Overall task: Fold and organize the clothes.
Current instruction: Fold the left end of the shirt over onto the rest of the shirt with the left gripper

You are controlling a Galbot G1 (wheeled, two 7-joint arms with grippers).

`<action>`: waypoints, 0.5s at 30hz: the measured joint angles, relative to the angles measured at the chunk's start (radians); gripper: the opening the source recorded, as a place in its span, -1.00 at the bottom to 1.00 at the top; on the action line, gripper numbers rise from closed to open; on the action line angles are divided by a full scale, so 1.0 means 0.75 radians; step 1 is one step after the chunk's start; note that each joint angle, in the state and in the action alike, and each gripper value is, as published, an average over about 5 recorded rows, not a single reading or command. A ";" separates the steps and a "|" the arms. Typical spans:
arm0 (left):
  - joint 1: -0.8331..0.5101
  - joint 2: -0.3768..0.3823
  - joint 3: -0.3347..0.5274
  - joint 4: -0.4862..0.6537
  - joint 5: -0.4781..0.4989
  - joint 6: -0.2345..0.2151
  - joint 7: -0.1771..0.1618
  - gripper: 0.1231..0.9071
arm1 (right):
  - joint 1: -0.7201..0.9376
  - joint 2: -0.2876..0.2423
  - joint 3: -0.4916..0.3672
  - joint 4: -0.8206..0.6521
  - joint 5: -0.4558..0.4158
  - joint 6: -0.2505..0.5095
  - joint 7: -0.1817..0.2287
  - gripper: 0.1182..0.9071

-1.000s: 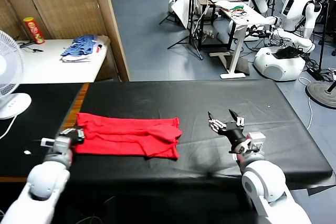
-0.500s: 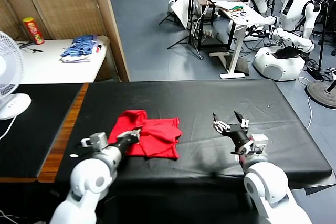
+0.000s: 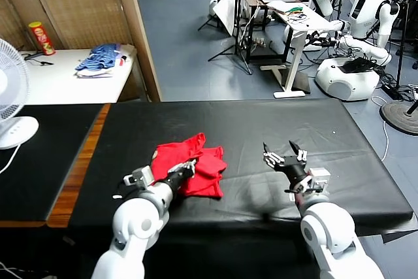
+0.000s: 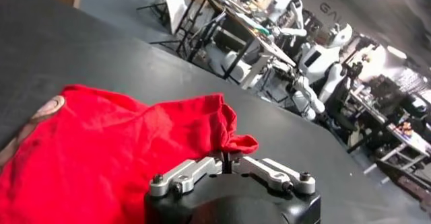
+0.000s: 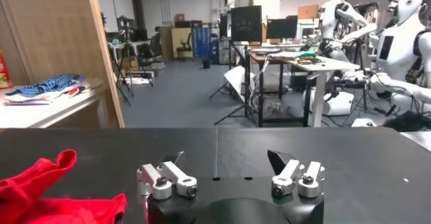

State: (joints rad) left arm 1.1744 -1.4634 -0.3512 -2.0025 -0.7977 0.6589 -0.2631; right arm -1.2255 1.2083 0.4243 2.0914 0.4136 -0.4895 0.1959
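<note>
The red T-shirt (image 3: pixel 206 168) lies bunched and doubled over on the black table (image 3: pixel 261 122), left of centre. My left gripper (image 3: pixel 190 164) is shut on an edge of the shirt and holds that fold raised above the rest of the cloth. The left wrist view shows the red T-shirt (image 4: pixel 114 151) spread ahead of the left gripper (image 4: pixel 225 157), with red cloth pinched between the tips and a strip of brown-and-white print (image 4: pixel 37 118) at one edge. My right gripper (image 3: pixel 282 153) hovers open and empty to the shirt's right. In its own view the right gripper (image 5: pixel 225 161) has the red T-shirt (image 5: pixel 47 195) off to one side.
A white fan (image 3: pixel 10 99) stands at the far left of the table. Behind it a white side table (image 3: pixel 59 80) carries a blue striped pile of garments (image 3: pixel 101 57) and a chips can (image 3: pixel 40 36). A wooden partition (image 3: pixel 134 24) rises behind. Other robots (image 3: pixel 366 11) stand back right.
My left gripper has carried the shirt's left end to the right and over the rest, so the long flat strip is now a doubled bunch. The right gripper has barely moved.
</note>
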 joint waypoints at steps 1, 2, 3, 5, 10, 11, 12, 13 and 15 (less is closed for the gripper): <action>0.000 -0.008 0.000 0.004 -0.001 -0.003 -0.001 -0.93 | 0.000 0.001 -0.001 -0.001 -0.002 0.001 0.000 0.72; 0.000 -0.016 0.001 0.007 -0.002 -0.005 -0.002 -0.93 | 0.000 0.001 -0.002 -0.003 -0.002 0.001 0.000 0.72; 0.000 -0.023 0.001 0.009 -0.004 -0.008 -0.002 -0.93 | 0.001 0.002 -0.002 -0.005 -0.003 0.001 0.000 0.72; 0.004 -0.038 0.004 0.011 -0.005 -0.014 -0.002 -0.93 | 0.003 0.002 -0.003 -0.008 -0.003 0.002 0.000 0.72; 0.005 -0.070 0.018 0.028 0.024 -0.045 0.009 -0.93 | 0.008 0.003 -0.006 -0.010 -0.003 0.002 0.000 0.72; 0.002 -0.076 0.021 0.034 0.036 -0.053 0.015 -0.93 | 0.009 0.003 -0.007 -0.011 -0.003 0.002 -0.001 0.72; -0.001 -0.082 0.023 0.041 0.047 -0.060 0.021 -0.93 | 0.010 0.003 -0.007 -0.011 -0.003 0.002 -0.002 0.72; -0.003 -0.088 0.025 0.049 0.058 -0.066 0.028 -0.93 | 0.011 0.003 -0.008 -0.012 -0.003 0.002 -0.003 0.72; -0.007 -0.099 0.027 0.069 0.078 -0.076 0.038 -0.93 | 0.014 0.002 -0.011 -0.014 -0.004 0.002 -0.008 0.72</action>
State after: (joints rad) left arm 1.1688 -1.5380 -0.3307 -1.9508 -0.7389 0.6022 -0.2347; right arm -1.2151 1.2100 0.4161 2.0807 0.4109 -0.4877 0.1901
